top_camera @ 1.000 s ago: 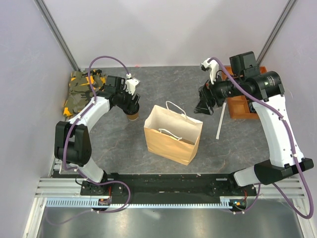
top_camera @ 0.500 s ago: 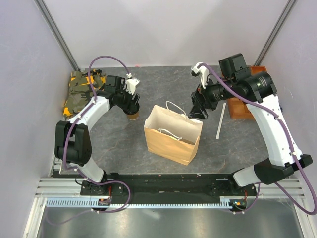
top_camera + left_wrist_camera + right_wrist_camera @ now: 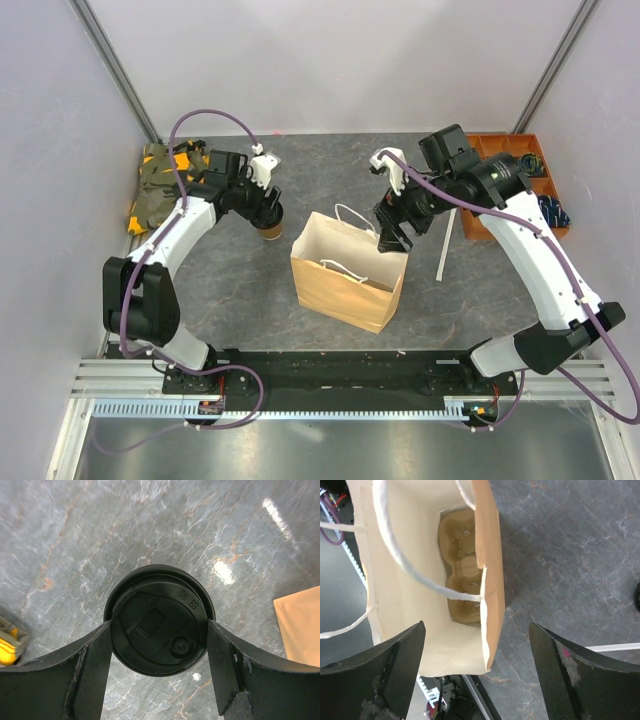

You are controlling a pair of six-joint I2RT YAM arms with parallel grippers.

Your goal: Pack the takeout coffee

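The takeout coffee point(image 3: 268, 233) is a tan paper cup with a black lid point(image 3: 159, 627), held just above the grey table left of the brown paper bag point(image 3: 345, 280). My left gripper point(image 3: 265, 213) reaches down over it. In the left wrist view the two fingers point(image 3: 95, 665) press against both sides of the lid. My right gripper point(image 3: 390, 232) is open and empty above the bag's far right rim. The right wrist view looks down into the open bag point(image 3: 490, 555), with its side wall between the fingers. A moulded-pulp carrier point(image 3: 460, 565) lies at the bag's bottom.
A white stick point(image 3: 445, 245) lies on the table right of the bag. An orange bin point(image 3: 500, 190) with compartments stands at the far right. A camouflage and yellow bundle point(image 3: 165, 180) lies at the far left. The bag's white handles point(image 3: 415, 565) hang across its opening.
My right arm has moved slightly left and down above the bag's right rim. My left arm has shifted its elbow slightly; its gripper stays at the cup.
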